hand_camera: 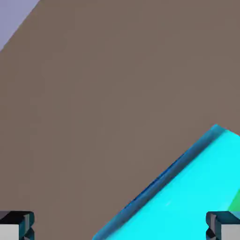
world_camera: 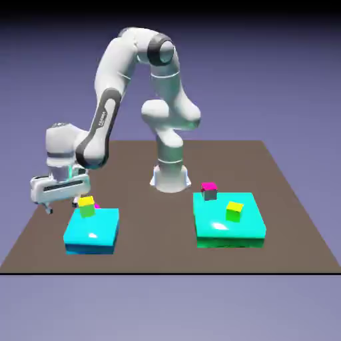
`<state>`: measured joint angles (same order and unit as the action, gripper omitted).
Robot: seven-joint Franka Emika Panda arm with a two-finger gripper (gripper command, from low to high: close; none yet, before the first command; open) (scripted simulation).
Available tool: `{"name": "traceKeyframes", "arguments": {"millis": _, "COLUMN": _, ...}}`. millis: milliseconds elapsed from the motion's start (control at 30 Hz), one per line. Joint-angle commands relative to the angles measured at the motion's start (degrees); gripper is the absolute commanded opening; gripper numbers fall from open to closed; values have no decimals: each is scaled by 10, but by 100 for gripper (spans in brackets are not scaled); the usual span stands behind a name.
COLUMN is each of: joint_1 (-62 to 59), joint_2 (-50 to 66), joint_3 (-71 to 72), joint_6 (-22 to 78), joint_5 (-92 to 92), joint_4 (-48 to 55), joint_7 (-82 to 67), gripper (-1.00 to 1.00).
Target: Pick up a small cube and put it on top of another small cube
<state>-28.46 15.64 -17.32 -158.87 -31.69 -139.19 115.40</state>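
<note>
The small cube (world_camera: 86, 207), yellow on top with green sides, sits on the far edge of the left cyan slab (world_camera: 92, 231). My gripper (world_camera: 64, 202) hangs low just to the exterior view's left of it, open and holding nothing. In the hand view my gripper (hand_camera: 120, 227) shows wide-set fingertips (hand_camera: 17, 225) over brown table, with a corner of the cyan slab (hand_camera: 187, 197) at lower right and a green sliver at the right edge. Another small cube (world_camera: 209, 191), dark grey with a magenta top, stands at the back left corner of the right cyan slab (world_camera: 220, 230).
A yellow-and-green cube (world_camera: 234, 211) rests on the right slab, nearer its middle. The robot's base (world_camera: 170, 174) stands between the two slabs at the back of the brown table (world_camera: 160, 256).
</note>
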Motion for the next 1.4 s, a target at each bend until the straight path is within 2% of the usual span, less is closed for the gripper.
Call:
{"name": "traceKeyframes", "arguments": {"millis": 0, "joint_1": -21, "joint_2": -10, "joint_3": 17, "joint_6": -2, "joint_5": -4, "joint_4": -18, "joint_7": -2, "gripper": 0}}
{"name": "traceKeyframes", "arguments": {"millis": 333, "joint_1": -203, "joint_2": -102, "joint_3": 170, "joint_6": -22, "joint_5": -37, "joint_4": -174, "joint_7": -16, "gripper": 0}}
{"name": "traceKeyframes", "arguments": {"millis": 600, "joint_1": -280, "joint_2": 48, "joint_3": 285, "joint_6": -123, "joint_5": -187, "joint_4": -121, "joint_7": -147, "gripper": 0}}
{"name": "traceKeyframes", "arguments": {"millis": 633, "joint_1": -280, "joint_2": 48, "joint_3": 285, "joint_6": -123, "joint_5": -187, "joint_4": -121, "joint_7": -147, "gripper": -100}}
{"name": "traceKeyframes", "arguments": {"millis": 900, "joint_1": -206, "joint_2": -97, "joint_3": 174, "joint_6": -25, "joint_5": -42, "joint_4": -172, "joint_7": -20, "gripper": -100}}
{"name": "traceKeyframes", "arguments": {"millis": 967, "joint_1": -203, "joint_2": -102, "joint_3": 170, "joint_6": -22, "joint_5": -37, "joint_4": -174, "joint_7": -16, "gripper": -100}}
{"name": "traceKeyframes", "arguments": {"millis": 1100, "joint_1": -149, "joint_2": -102, "joint_3": 140, "joint_6": 48, "joint_5": -6, "joint_4": -169, "joint_7": -103, "gripper": -100}}
{"name": "traceKeyframes", "arguments": {"millis": 1200, "joint_1": -165, "joint_2": -128, "joint_3": 141, "joint_6": 91, "joint_5": -38, "joint_4": -169, "joint_7": -178, "gripper": -100}}
{"name": "traceKeyframes", "arguments": {"millis": 1367, "joint_1": -73, "joint_2": -218, "joint_3": 211, "joint_6": 158, "joint_5": -45, "joint_4": -178, "joint_7": -243, "gripper": -100}}
